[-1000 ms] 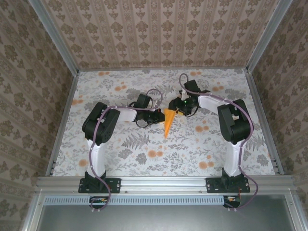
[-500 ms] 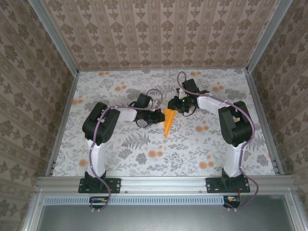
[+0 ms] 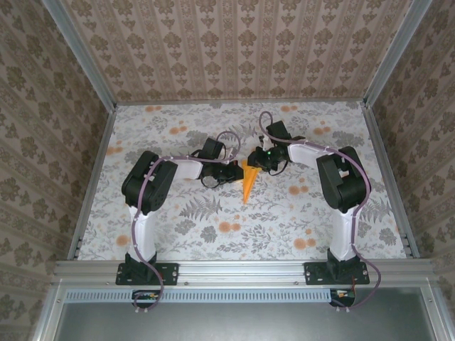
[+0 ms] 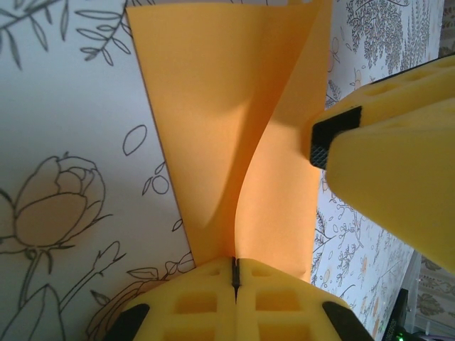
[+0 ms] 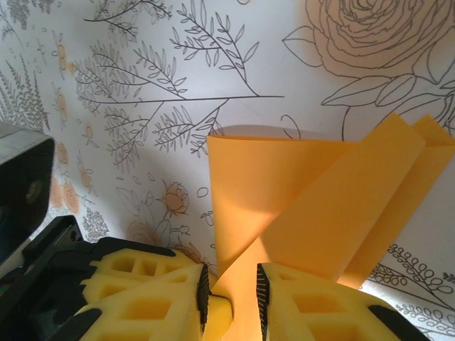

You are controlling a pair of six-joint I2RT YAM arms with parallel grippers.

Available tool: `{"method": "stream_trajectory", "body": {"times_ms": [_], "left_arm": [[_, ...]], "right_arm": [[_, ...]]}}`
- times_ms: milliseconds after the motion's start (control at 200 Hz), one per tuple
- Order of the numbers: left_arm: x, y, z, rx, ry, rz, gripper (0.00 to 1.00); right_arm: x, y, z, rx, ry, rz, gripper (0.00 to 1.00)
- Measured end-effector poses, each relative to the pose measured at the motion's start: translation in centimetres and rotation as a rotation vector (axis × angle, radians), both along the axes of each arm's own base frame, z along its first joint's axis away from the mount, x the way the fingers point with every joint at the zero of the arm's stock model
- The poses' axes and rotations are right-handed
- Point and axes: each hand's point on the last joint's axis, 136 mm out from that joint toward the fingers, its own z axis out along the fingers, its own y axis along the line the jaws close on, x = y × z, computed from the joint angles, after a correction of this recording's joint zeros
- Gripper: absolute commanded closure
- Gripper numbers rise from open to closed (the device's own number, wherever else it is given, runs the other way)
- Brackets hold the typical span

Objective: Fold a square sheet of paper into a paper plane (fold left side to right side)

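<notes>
The orange sheet of paper [image 3: 247, 180] lies mid-table, folded into a narrow paper plane shape with its point toward the near edge. My left gripper [image 3: 237, 172] is shut on one upright flap of the paper [image 4: 213, 106], the pads pressed together at its lower edge [image 4: 235, 261]. My right gripper [image 3: 258, 162] comes in from the far right. In the right wrist view its jaws [image 5: 231, 284] stand a narrow gap apart with a raised flap of the paper [image 5: 284, 192] running between them. One right finger [image 4: 387, 185] shows beside the paper.
The table [image 3: 178, 227] has a grey floral cover with small orange flower prints. Patterned walls and metal rails enclose it on three sides. Both arms [image 3: 149, 185] [image 3: 341, 177] reach inward and meet at the middle.
The right gripper has shifted slightly left onto the paper and its jaws have narrowed around the flap. The left gripper and the paper have stayed put.
</notes>
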Motion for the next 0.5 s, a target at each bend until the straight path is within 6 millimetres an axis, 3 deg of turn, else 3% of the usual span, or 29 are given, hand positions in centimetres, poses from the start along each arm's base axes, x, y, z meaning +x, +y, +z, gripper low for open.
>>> {"method": "stream_trajectory", "body": {"times_ms": [500], "left_arm": [[0.0,0.0,0.0,0.001,0.000,0.001,1.00]], "right_arm": [[-0.1,-0.5,-1.6,-0.031,0.025,-0.011,0.75]]}}
